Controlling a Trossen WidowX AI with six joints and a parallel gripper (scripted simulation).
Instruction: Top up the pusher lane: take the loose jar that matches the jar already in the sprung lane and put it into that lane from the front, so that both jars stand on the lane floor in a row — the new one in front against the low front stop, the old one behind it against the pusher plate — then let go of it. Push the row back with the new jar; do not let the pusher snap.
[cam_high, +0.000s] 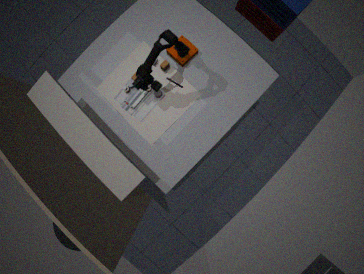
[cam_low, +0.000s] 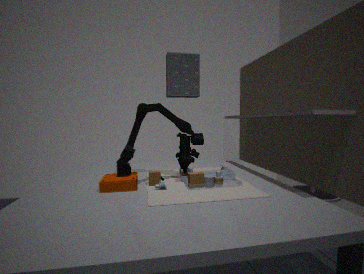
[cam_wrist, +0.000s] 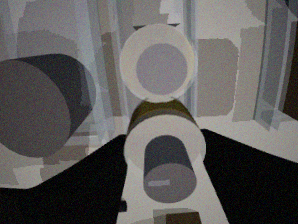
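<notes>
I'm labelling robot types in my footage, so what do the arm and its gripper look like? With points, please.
The arm (cam_high: 154, 54) (cam_low: 134, 132) is matte black with slim, angular links and rounded joints. The gripper (cam_low: 185, 171) (cam_wrist: 162, 139) is black too, with broad, plain fingers that taper. No markings or cables can be made out.

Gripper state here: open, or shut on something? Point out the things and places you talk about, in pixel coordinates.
Shut on a jar: in the wrist view, the dark fingers flank a white-rimmed jar (cam_wrist: 134, 145) with a dark knob on top, one on each side.
</notes>
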